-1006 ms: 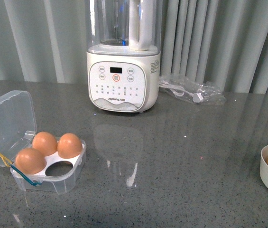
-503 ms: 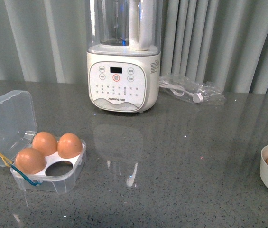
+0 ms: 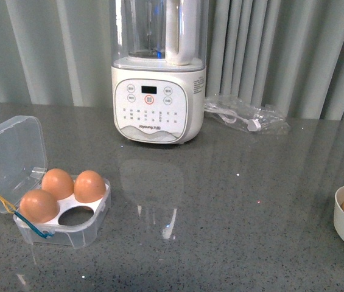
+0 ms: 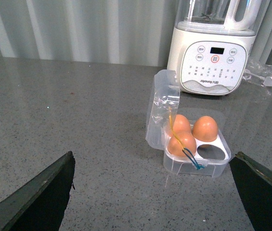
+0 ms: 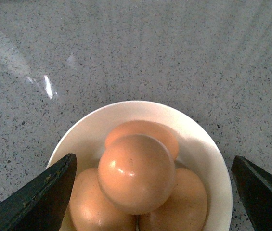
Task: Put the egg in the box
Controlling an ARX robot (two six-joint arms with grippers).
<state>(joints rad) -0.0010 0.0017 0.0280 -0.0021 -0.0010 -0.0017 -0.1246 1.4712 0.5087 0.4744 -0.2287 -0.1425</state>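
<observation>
Pick step is just starting: right hand (image 5: pixel 151 192) is hovering over the white bowl (image 5: pixel 208 144), fingers spread wide and gripping nothing, lined up on the top egg (image 5: pixel 136 173), which is sitting on the other eggs (image 5: pixel 174 207) in the pile. The bowl is sitting at the right edge of the worktop (image 3: pixel 232 219). The box (image 3: pixel 62 228) is waiting well apart on the left, lid (image 3: pixel 10 152) hinged back, three eggs (image 3: pixel 58 182) seated, one empty hole (image 3: pixel 76 215) at its near right corner. Left hand (image 4: pixel 151 192) is idling, also spread and empty, facing the box. Next move, I'd say: dropping straight down and closing gently on the top egg only, without nudging its neighbours or the bowl rim. Blender (image 3: pixel 158 91) and plastic bag (image 3: pixel 248 115) are standing at the back, not blocking the carry path.
</observation>
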